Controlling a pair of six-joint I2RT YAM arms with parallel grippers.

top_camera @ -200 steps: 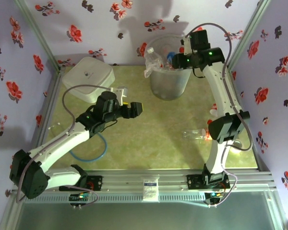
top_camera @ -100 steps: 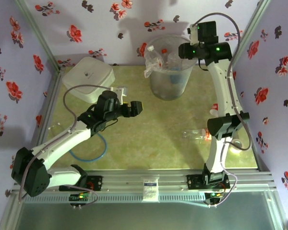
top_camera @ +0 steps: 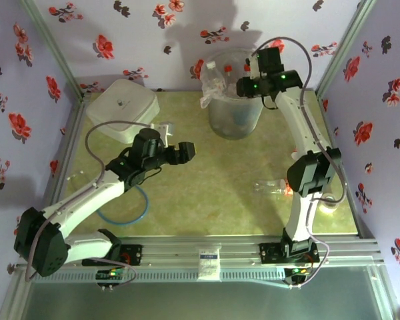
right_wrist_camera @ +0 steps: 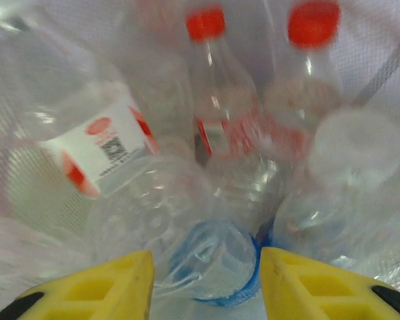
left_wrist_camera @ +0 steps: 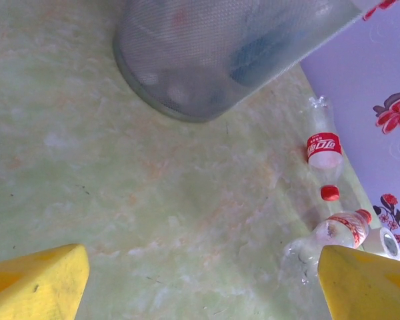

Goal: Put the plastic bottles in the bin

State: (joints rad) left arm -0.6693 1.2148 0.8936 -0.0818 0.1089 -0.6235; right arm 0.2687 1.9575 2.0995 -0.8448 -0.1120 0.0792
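Note:
The bin, a translucent bucket with a bag liner, stands at the back of the table. My right gripper hangs open over its mouth. In the right wrist view several plastic bottles with red caps lie inside, and a blue-labelled bottle lies below between the open right gripper fingers. My left gripper is open above the table's middle; its wrist view shows the bin, a red-labelled bottle with a red cap, and another bottle. A clear bottle lies by the right arm.
A white rounded-square lidded box sits at the back left. A blue ring lies on the table under the left arm. A white roll rests near the right wall. Aluminium frame rails border the table.
The right gripper rose and swung back, then returned over the bin's mouth; the blue-labelled bottle it held now lies inside the bin. The left arm barely moved.

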